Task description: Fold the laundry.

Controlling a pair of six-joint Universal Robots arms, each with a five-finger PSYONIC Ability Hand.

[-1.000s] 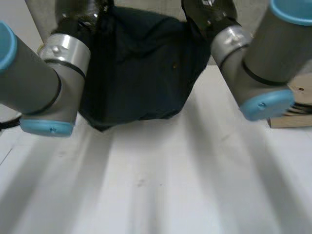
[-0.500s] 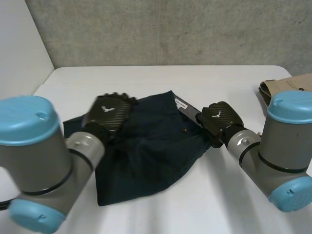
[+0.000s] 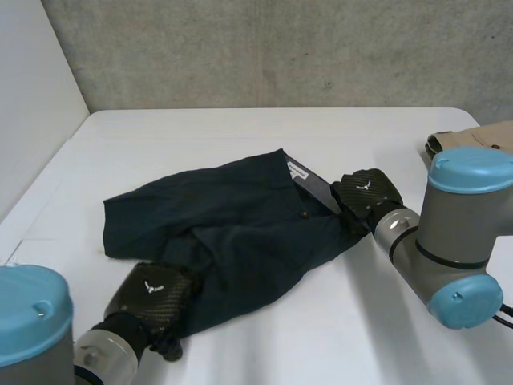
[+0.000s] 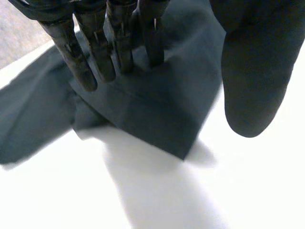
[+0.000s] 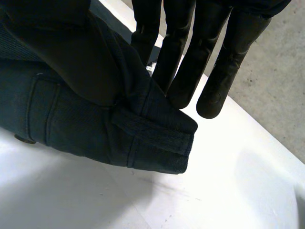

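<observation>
Shows white table (image 3: 240,132) bearing dark navy garment (image 3: 240,233) at centre. Moves left hand (image 3: 152,293), fingers straight, just above its 7 o'clock hem corner (image 4: 162,129); pinches its 3 o'clock waistband (image 5: 152,138) in right hand (image 3: 367,191). Includes tan cloth (image 3: 469,138) at table's 3 o'clock and unreadable white waistband label (image 3: 296,170).

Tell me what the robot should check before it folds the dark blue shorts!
1. Right hand holding the shorts: ok, thumb and fingers pinch the waistband corner.
2. Left hand holding the hem: not ok, straight fingers only hover over the cloth, thumb apart.
3. Shorts lying flat: not ok, rumpled beside the left hand.
4. Tan cloth out of the way: ok, apart at the table edge.
</observation>
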